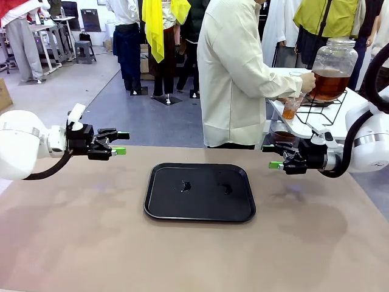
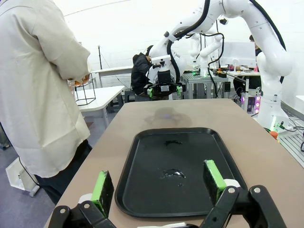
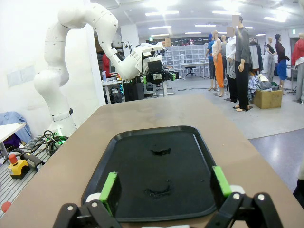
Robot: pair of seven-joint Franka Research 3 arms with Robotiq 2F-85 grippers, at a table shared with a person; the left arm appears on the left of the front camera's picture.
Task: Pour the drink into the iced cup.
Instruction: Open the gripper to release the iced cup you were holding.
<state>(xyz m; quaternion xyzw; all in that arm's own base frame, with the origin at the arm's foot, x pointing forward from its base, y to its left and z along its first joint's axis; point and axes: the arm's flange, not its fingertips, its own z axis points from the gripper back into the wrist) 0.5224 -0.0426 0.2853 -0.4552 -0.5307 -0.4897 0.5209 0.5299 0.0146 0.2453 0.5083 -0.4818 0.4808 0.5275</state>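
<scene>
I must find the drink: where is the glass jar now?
Front view, far right: the glass jar stands on a wire stand on the white side table.

No text, label, brand, number or sign can be read in any of the views. The black tray [image 1: 199, 192], the glass jar [image 1: 332, 68] of amber drink and the small cup [image 1: 291, 109] held by the person carry no print that shows. The white robot arms and the brown table [image 1: 73, 237] are likewise bare of lettering, and anything posted in the background room is too small or blurred to make out.
</scene>
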